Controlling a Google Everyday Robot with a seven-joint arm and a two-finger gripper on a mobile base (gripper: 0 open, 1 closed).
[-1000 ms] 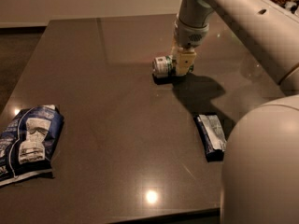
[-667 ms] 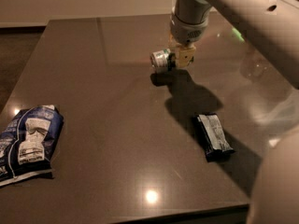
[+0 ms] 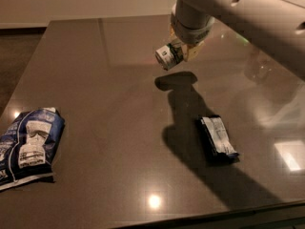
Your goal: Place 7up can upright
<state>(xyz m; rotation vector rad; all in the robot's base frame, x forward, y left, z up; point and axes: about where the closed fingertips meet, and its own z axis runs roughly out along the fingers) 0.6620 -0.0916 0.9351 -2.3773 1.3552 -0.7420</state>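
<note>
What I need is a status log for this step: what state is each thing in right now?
7up can: held in the air above the table, lying sideways, not upright.
Gripper: over the far part of the table, shut on the 7up can.
Blue snack bag: lying flat at the left edge of the table.
Dark packet: lying flat, right of centre, apart from the can.

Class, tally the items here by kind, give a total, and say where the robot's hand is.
Soda cans: 1, the 7up can, held by the hand above the table.
Snack packets: 2, the large packet and the small packet.
Total: 3.
</note>
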